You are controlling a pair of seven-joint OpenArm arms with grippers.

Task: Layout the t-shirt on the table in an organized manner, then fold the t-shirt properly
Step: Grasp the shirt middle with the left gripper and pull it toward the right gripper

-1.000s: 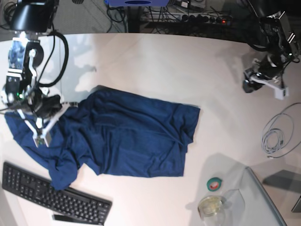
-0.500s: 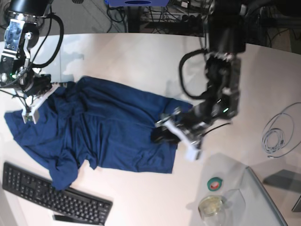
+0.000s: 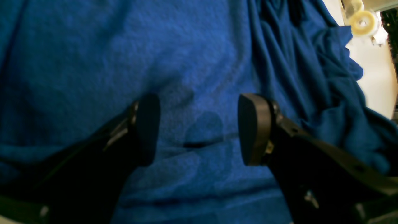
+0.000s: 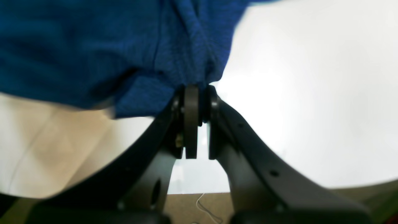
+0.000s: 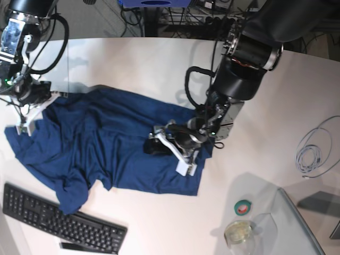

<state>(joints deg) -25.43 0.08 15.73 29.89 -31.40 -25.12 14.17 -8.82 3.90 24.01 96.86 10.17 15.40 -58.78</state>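
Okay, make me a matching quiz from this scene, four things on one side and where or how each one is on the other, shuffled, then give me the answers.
Things:
1. left gripper
2. right gripper
3. keyboard
4. green tape roll

States or places:
A. on the table, just past the t-shirt's drooping lower corner
B. shut on a bunched edge of the t-shirt
C. open, hovering over the cloth with nothing between the pads
D. on the table beside a clear glass jar

Pairs: 1-C, 2-B, 3-A, 4-D

The t-shirt (image 3: pixel 199 46) overruns the left-wrist picture's edges — its cloth in focus.
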